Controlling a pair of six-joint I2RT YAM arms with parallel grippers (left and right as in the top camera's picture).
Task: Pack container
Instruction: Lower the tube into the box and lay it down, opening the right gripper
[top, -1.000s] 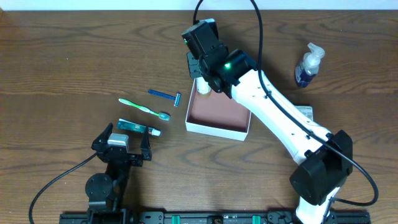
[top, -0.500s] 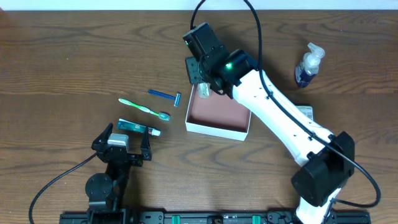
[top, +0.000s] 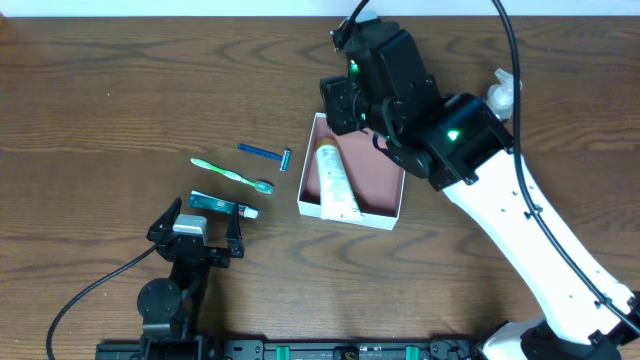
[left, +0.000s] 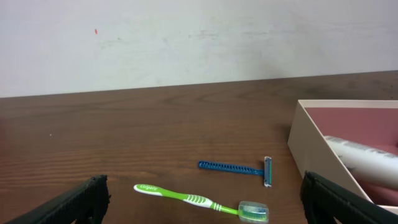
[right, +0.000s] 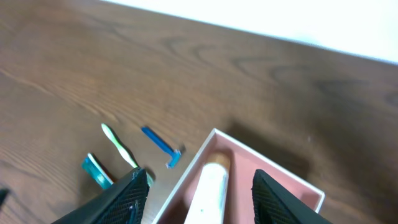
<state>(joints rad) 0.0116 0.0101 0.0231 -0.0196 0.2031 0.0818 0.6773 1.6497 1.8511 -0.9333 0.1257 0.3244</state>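
Nearest to the robot's base, the left gripper (top: 205, 218) sits low over the counter (top: 90, 110), its jaws spread wide with nothing between them. Just beyond it, at its 12 o'clock, lies a small green-white packet (top: 222, 206). Further on lie a green toothbrush (top: 232, 175) and then a blue razor (top: 265, 153), near each other but apart. At 3 o'clock from them, around the middle of the counter, is the container (top: 380, 178), a shallow square cardboard box. A white tube (top: 337, 182) lies inside along its left wall, running from 12 to 6 o'clock. The right gripper (right: 205, 198) hangs above the box's far part, released and holding nothing. A pump bottle (top: 503, 90) stands at 2 o'clock from the box, partly hidden by the arm.
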